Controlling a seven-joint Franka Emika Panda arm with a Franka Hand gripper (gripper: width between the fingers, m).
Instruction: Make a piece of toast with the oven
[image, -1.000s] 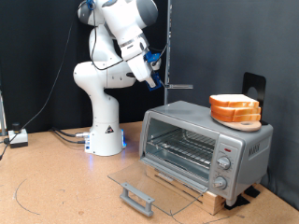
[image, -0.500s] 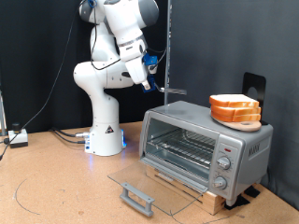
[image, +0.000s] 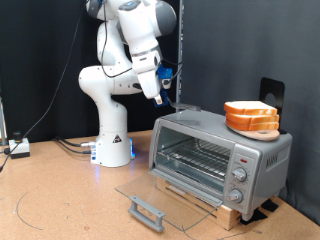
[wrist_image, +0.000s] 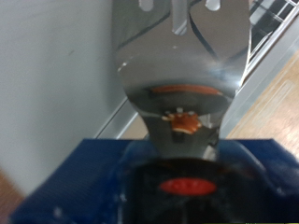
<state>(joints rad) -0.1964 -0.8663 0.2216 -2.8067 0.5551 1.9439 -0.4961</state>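
A silver oven is seen on the tabletop with its glass door dropped open. The stack of bread slices lies on a tan board on the oven's roof. The claw hangs raised to the exterior view's left of it; it is part open, holding a metal spatula. The bread appears ungrasped, so a reach seems called for.

The white arm stands on its base toward the table's back edge, rising upright, folding at the top and reaching down toward the exterior view's right. Its gripper hangs high above the table, fingers angled downward. In the wrist view the fingers sit part open, holding a metal spatula.
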